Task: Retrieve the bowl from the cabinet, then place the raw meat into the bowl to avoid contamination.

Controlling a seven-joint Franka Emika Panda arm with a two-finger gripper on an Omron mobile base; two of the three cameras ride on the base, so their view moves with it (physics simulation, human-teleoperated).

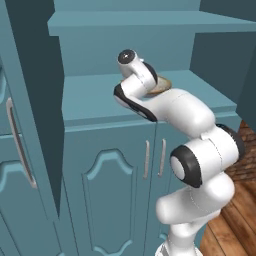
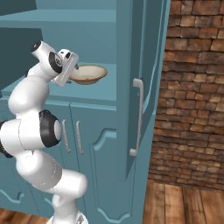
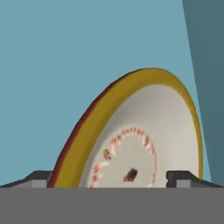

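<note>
The bowl [image 2: 90, 74], tan with a darker rim, sits flat on the middle shelf of the open teal cabinet [image 1: 95, 97]. In the left base view only its edge [image 1: 163, 85] peeks out from behind the white hand. My gripper [image 2: 75, 71] reaches into the shelf and meets the bowl's near side. In the hand view the bowl [image 3: 144, 131] looms large and rolled, and the gripper [image 3: 111, 180] stands open with one dark fingertip [image 3: 40, 177] on each side of the bowl's near rim. I cannot tell whether the fingers touch it. The raw meat is out of view.
The cabinet's upper doors stand open: one at the left [image 1: 27, 125], one at the right with a silver bar handle [image 2: 138, 116]. Below the shelf are closed doors with slim handles [image 1: 154, 159]. A brick wall [image 2: 194, 87] and wood floor [image 2: 183, 201] lie to the right.
</note>
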